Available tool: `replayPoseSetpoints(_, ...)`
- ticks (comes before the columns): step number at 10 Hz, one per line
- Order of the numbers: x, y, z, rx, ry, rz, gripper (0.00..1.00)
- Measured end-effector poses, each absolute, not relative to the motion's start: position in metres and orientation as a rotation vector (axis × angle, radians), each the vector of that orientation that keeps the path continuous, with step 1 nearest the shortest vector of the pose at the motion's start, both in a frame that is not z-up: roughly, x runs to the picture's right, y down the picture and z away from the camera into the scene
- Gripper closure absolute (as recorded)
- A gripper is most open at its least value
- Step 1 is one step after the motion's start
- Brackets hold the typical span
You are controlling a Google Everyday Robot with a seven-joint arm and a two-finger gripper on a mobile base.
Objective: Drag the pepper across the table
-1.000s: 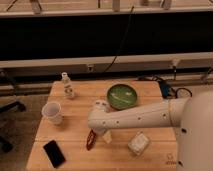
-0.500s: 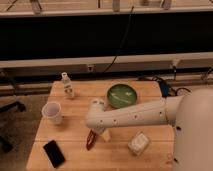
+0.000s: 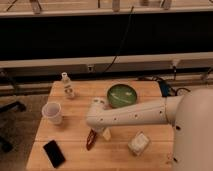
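Note:
The pepper (image 3: 90, 140), slim, dark red and glossy, lies on the light wooden table (image 3: 67, 134) near its front middle, pointing roughly toward the front edge. My gripper (image 3: 96, 132) hangs from the end of the white arm directly over the pepper's far end, at or touching it. The arm's wrist covers most of the gripper from this view. The arm reaches in from the right across the table.
A white cup (image 3: 52, 112) stands left of the pepper. A flat black phone (image 3: 53, 153) lies at the front left. A small bottle (image 3: 67, 86) stands at the back left, a green bowl (image 3: 122, 95) at the back middle, a pale packet (image 3: 139, 143) at the front right.
The arm's end and the pepper have hardly moved. The other objects have not moved.

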State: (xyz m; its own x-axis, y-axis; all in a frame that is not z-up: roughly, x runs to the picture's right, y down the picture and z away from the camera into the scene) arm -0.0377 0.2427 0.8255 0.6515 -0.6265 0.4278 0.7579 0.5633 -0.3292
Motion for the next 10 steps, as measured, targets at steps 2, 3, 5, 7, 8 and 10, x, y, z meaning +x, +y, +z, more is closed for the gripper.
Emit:
replayPoseSetpoints(2,-0.0347,0.2429,0.8252,-0.521,-0.284,-0.839,0.23)
replayPoseSetpoints(3,-0.0332,0.2432,0.8247,-0.522,-0.288,-0.845,0.21)
replayPoseSetpoints(5,-0.0326,0.2440,0.8234,-0.526,-0.296,-0.856,0.20)
replayPoseSetpoints(7,-0.0321,0.2439,0.8231,-0.528,-0.304,-0.866,0.20)
replayPoseSetpoints(8,-0.0320,0.2443,0.8223,-0.530,-0.308,-0.873,0.20)
replayPoseSetpoints(10,-0.0305,0.2449,0.8207,-0.534,-0.317,-0.884,0.20)
